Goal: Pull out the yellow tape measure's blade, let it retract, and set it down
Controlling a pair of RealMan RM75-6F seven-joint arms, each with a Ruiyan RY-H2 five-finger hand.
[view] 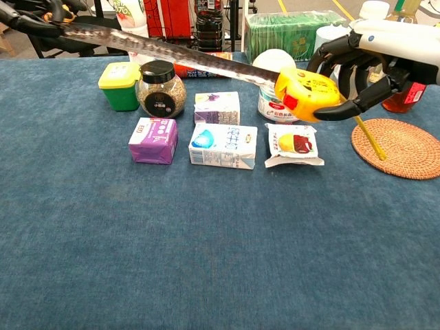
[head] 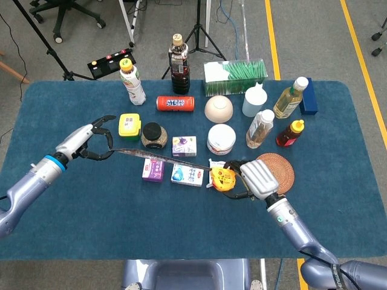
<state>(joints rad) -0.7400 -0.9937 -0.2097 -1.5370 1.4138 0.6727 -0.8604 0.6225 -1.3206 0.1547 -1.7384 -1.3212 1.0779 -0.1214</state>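
Blade (head: 160,159) stretched — left hand (head: 91,144) pinches its tip; right hand (head: 257,179) grips yellow tape measure (head: 222,179) (markings unreadable).

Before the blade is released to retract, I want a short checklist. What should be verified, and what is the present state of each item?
1. Right hand grips the yellow tape measure firmly: ok, fingers wrap its case.
2. Left hand pinches the blade tip: ok in the head view; at the frame's edge in the chest view.
3. Blade is pulled out enough: ok, it spans from one hand to the other.
4. Blade hangs clear of the dark-lidded jar: cannot tell, it passes close above the lid.
5. Bare table nearby for setting down: ok, in front of the cartons.
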